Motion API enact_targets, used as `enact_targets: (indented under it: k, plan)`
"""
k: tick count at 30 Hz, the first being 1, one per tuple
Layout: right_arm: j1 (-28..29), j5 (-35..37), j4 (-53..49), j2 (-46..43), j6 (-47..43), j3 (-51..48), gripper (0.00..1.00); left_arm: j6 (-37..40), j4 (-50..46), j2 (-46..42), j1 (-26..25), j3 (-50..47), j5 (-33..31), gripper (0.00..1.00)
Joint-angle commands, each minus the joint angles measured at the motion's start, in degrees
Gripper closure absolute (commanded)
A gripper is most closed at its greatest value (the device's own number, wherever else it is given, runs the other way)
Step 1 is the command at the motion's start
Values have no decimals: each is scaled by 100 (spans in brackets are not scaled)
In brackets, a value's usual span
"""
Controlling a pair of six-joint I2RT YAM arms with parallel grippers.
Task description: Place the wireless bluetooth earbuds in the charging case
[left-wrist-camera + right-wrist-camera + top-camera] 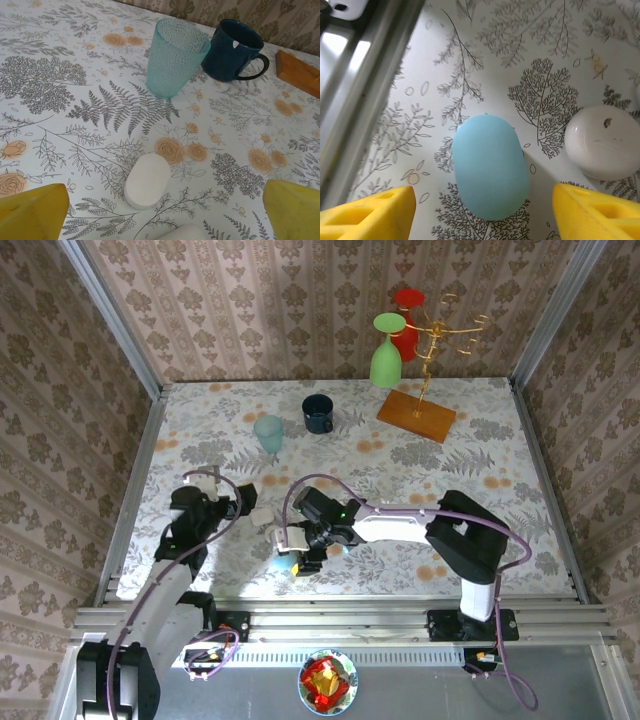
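A closed, light blue, oval charging case (490, 165) lies flat on the floral tablecloth. My right gripper (485, 210) hangs over it, open. Its yellow fingertips (370, 212) stand either side of the case's near end with gaps on both sides. In the top view this case (287, 563) is a blue patch under the right gripper (297, 552). A glossy white rounded case (605, 142) lies just right of the blue one. My left gripper (165, 210) is open above a closed white pebble-shaped case (147, 180), with nothing between its fingers. The earbuds are out of view.
A teal ribbed cup (175, 57) and a dark blue mug (232, 50) stand further back. The wooden base (416, 415) of a gold stand holding green and red glasses is at the back right. The table's metal front rail (365, 85) runs close beside the blue case.
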Motion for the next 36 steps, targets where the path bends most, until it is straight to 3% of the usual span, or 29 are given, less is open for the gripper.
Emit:
enact_targets:
  k: [1, 16, 23, 31, 36]
  plan:
    - [56, 351, -240, 285, -261, 232, 30, -145, 18, -125, 63, 10, 114, 0]
    - [138, 265, -24, 703, -11, 428, 47, -115, 116, -233, 73, -106, 103, 0]
    - [132, 239, -112, 649, 10, 455, 63, -73, 86, -278, 69, -123, 167, 0]
    - [-25, 271, -15, -55, 243, 85, 68, 379, 347, -363, -98, -77, 524, 0]
    - [-458, 202, -7, -713, 380, -275, 68, 630, 1260, -385, -435, -219, 590, 0]
